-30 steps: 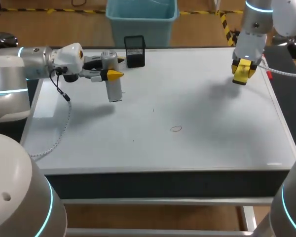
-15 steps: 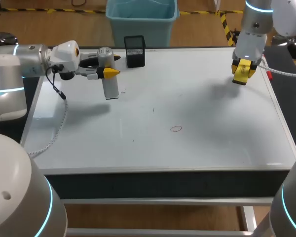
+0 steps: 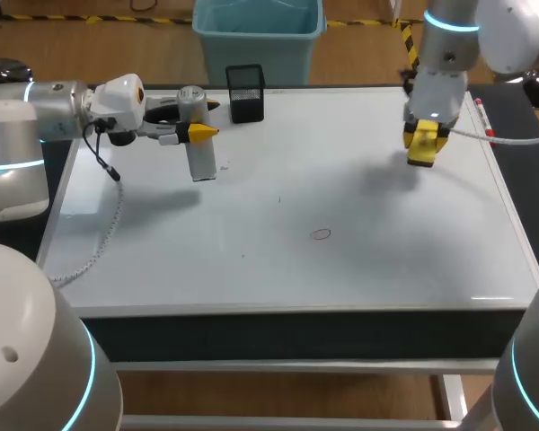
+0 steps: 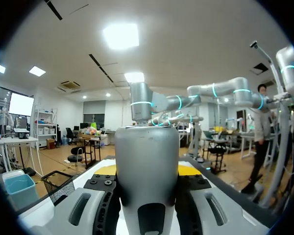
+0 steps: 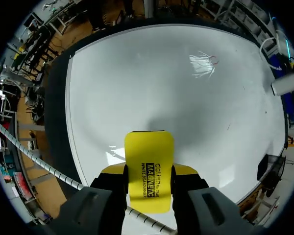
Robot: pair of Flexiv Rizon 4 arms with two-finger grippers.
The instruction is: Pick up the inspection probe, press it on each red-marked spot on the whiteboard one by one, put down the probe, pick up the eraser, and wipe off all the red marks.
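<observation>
The grey cylindrical probe [image 3: 200, 148] hangs upright over the whiteboard's [image 3: 278, 278] far left, its lower end well above the surface. My left gripper [image 3: 194, 134] is shut on it; in the left wrist view the probe [image 4: 147, 161] fills the space between the left gripper's [image 4: 147, 172] fingers. My right gripper [image 3: 422, 142] holds the yellow eraser [image 3: 419, 153] above the board's far right. The eraser [image 5: 148, 154] is clamped in the right gripper [image 5: 149, 172]. One small red ring mark [image 3: 320, 234] lies near the middle, ahead of the eraser as the red mark [image 5: 213, 60].
A black mesh basket [image 3: 245, 92] stands at the far edge, just right of the probe. A red marker pen [image 3: 483, 121] lies along the right rim. The left arm's white cable [image 3: 103, 241] trails over the board's left part.
The left arm drew the probe very slightly left, then stayed still. In the last half second the right arm carried the eraser left, in over the board.
</observation>
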